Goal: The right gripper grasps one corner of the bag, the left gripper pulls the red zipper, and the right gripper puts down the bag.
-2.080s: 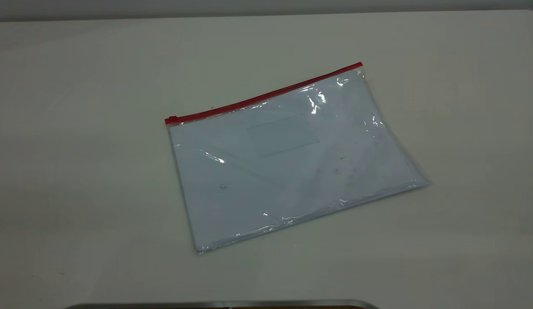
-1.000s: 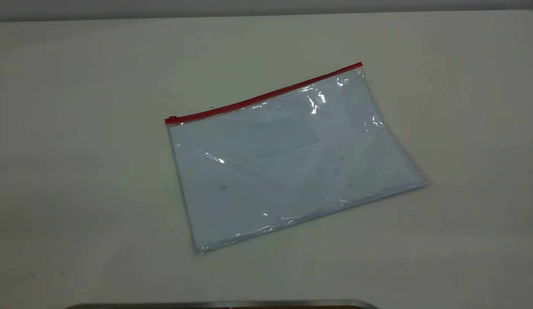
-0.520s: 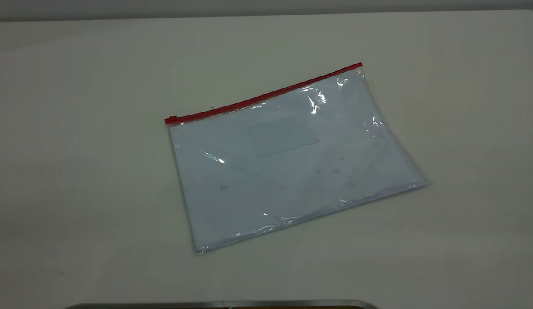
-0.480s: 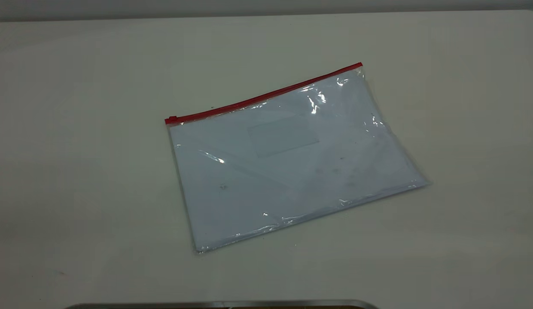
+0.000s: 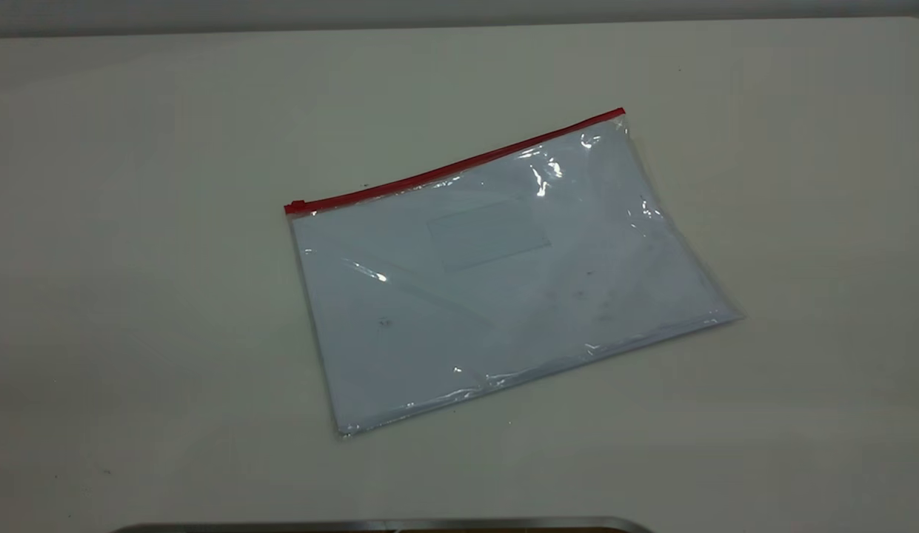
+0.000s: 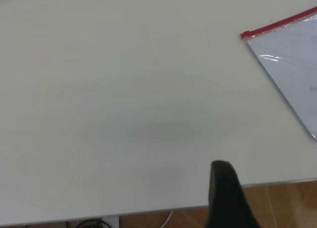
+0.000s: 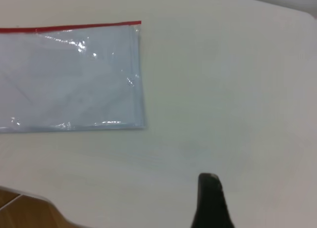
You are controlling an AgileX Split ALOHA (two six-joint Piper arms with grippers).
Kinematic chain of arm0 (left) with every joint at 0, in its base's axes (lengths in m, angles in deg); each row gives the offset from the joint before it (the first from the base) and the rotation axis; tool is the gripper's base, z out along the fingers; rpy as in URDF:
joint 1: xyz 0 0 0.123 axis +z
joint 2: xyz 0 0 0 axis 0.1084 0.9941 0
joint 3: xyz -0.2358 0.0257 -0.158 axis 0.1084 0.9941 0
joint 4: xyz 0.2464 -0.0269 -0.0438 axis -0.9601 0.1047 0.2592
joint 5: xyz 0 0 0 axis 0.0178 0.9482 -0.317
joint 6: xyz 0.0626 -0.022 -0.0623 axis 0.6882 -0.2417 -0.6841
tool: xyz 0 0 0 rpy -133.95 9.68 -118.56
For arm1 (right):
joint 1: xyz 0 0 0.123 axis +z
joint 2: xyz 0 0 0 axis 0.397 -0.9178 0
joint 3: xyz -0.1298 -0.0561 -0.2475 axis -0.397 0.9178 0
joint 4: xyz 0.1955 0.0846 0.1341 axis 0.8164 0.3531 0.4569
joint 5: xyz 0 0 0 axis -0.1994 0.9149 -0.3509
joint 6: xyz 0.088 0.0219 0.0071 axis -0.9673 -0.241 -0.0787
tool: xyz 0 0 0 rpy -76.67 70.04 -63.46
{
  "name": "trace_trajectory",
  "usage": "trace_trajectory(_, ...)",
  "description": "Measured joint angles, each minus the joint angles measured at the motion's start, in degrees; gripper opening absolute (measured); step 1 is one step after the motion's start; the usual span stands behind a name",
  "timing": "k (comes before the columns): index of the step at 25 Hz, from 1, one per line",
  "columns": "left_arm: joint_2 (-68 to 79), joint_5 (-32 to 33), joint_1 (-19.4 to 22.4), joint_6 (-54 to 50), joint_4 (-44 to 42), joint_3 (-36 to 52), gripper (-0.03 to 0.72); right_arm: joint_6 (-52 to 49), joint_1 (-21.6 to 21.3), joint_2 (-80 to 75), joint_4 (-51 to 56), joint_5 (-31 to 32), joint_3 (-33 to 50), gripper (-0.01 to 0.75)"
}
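Only the left gripper has moved since before, rising a little and turning. On the big white desk (image 5: 133, 296) the bag (image 5: 503, 281) lies flat near the middle, turned a bit, with no gripper touching it. Its red zipper (image 5: 459, 166) runs along the far long edge. The tiny slider (image 5: 295, 206) sits at the left end. The left gripper (image 6: 225, 198) waits by the desk's left edge and the right gripper (image 7: 210, 203) by its right edge; I cannot tell if either is apart or together.

table (image 5: 133, 296): off-white, matte | floor (image 6: 282, 203): brown wood | light: soft, even
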Motion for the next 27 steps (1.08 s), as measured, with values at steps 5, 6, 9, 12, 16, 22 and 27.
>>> trace_trajectory(5,0.0,0.05,0.0,0.0,0.0,0.0,0.497,-0.38,0.0,0.0,0.0,0.0,0.0,0.558)
trace_trajectory(6,0.0,0.07,0.0,0.0,0.0,0.0,0.497,-0.94,0.0,0.0,-0.18,0.0,0.0,0.558)
trace_trajectory(9,0.0,0.11,0.0,0.0,0.0,0.0,0.497,-4.07,0.0,0.0,-2.22,-0.05,0.0,0.558)
trace_trajectory(12,0.0,0.11,0.0,0.0,0.0,0.0,0.496,-7.32,0.0,0.0,-4.57,-0.11,0.05,0.558)
trace_trajectory(16,0.0,0.11,0.0,0.0,0.0,0.0,0.496,-8.29,0.0,0.0,-5.13,-0.22,0.05,0.558)
trace_trajectory(22,0.0,0.11,0.0,0.0,0.0,0.0,0.496,-8.5,0.0,0.0,-5.13,-0.22,0.05,0.558)
trace_trajectory(27,0.0,0.11,0.0,-0.04,0.0,0.0,0.496,-8.57,0.0,0.0,-5.13,-0.22,0.05,0.558)
